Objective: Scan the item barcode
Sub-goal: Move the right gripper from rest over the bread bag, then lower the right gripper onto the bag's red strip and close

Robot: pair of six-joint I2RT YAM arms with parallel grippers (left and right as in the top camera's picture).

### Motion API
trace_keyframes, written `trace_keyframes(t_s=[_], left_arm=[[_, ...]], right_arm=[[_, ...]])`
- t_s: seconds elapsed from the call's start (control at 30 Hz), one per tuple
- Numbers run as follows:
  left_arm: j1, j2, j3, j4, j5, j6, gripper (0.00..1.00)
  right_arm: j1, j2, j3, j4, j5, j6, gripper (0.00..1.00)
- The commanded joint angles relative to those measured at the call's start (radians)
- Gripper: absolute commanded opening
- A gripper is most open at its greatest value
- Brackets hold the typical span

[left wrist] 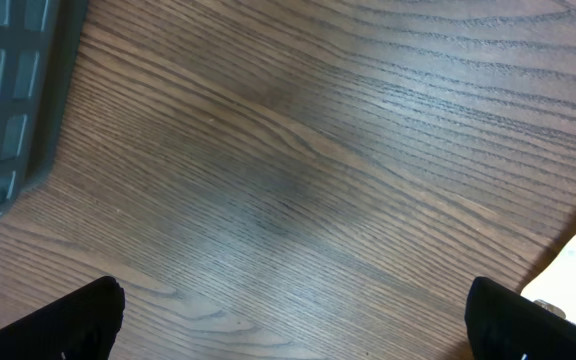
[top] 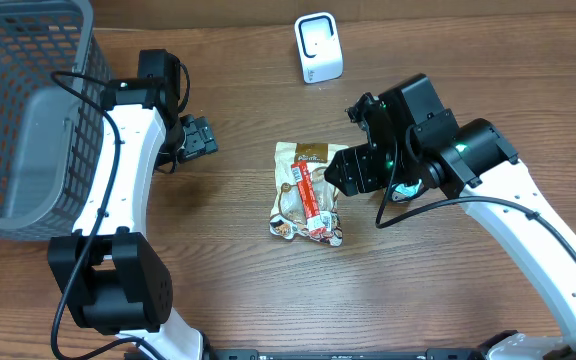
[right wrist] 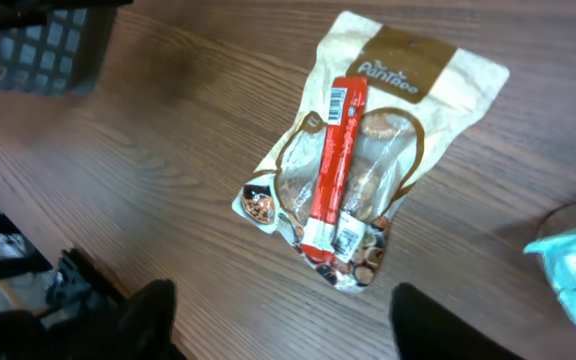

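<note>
Right pincer [right wrist: 283,320]: apart, empty, snack pouch [right wrist: 398,150] just ahead. Left pincer [left wrist: 293,320]: wide apart, empty. Advised: grip the pouch edge, leaving the barcode [right wrist: 339,103] on the red stick [right wrist: 331,175] uncovered.

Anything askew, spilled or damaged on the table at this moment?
One oddity: a red stick packet lies lengthwise on top of the beige snack pouch, so the two items are stacked rather than lying apart. Nothing looks spilled or torn.
</note>
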Motion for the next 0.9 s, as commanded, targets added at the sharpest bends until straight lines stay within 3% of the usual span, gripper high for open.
trace_keyframes(t_s=[0.0, 0.37, 0.57, 0.87], left_arm=[[0.0, 0.004, 0.014, 0.0, -0.01, 0.02, 1.0], [0.0, 0.004, 0.014, 0.0, -0.01, 0.02, 1.0], [0.0, 0.004, 0.014, 0.0, -0.01, 0.02, 1.0], [0.0, 0.004, 0.014, 0.0, -0.01, 0.02, 1.0]], right_arm=[[0.006, 0.005, -0.041, -0.001, 0.008, 0.003, 0.64], [0.006, 0.045, -0.124, 0.048, 0.008, 0.01, 0.57], [0.007, 0.047, -0.171, 0.113, 0.016, 0.087, 0.54], [0.103, 0.053, -0.173, 0.15, 0.121, 0.087, 0.54]])
